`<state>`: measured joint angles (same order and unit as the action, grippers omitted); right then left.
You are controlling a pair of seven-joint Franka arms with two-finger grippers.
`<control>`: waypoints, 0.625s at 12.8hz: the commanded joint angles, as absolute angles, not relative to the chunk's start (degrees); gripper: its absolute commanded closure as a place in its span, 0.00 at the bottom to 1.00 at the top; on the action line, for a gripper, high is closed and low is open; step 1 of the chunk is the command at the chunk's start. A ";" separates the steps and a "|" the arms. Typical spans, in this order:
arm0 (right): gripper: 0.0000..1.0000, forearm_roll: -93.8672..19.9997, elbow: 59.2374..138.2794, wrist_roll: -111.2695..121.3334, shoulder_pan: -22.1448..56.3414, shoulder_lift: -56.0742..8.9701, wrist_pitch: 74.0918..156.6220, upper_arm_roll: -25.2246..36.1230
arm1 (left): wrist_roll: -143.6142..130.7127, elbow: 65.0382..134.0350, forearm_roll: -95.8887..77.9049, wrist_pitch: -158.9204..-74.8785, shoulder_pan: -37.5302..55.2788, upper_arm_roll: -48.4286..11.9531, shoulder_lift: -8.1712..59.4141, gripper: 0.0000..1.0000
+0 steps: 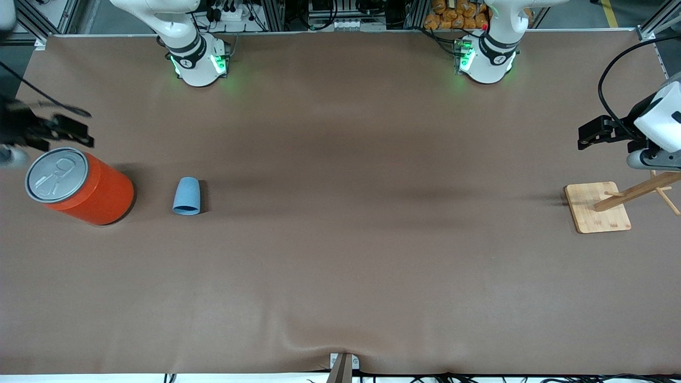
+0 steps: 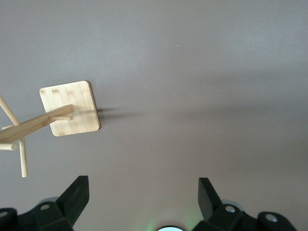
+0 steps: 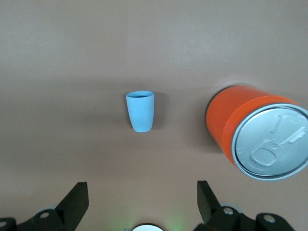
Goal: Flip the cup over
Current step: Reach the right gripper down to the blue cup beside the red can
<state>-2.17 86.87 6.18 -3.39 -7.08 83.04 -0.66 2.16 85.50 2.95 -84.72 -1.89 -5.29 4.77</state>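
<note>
Front view: cup (image 1: 187, 196) beside orange can (image 1: 80, 185).

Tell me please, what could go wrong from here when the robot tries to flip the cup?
1. The cup lies on its side and may roll when a finger touches it.
2. The orange can stands beside the cup; the open right gripper, over the table beside the can, might bump it on the way.
3. The left gripper, open, waits near the wooden stand, away from the cup.
</note>
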 commanded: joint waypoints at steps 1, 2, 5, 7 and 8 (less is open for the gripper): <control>0.00 -2.37 88.30 5.98 -3.61 -9.67 82.26 -0.62 | 1.93 84.81 2.81 -84.99 -2.55 -5.54 5.19 0.00; 0.00 -2.98 92.68 5.02 -3.34 -9.23 85.14 -0.62 | 1.93 84.81 2.81 -84.99 -2.55 -5.54 5.27 0.00; 0.00 -3.16 105.70 2.21 -2.55 -6.42 96.04 -0.79 | 1.85 84.99 2.81 -84.99 -2.55 -5.54 5.27 0.00; 0.00 -3.16 111.41 0.97 -2.11 -6.24 100.87 -0.97 | 1.93 85.08 2.81 -84.99 -2.55 -5.54 5.27 0.00; 0.00 -3.25 116.06 0.97 -2.11 -5.63 105.77 -1.05 | 1.93 85.08 2.81 -84.99 -2.55 -5.54 5.36 0.00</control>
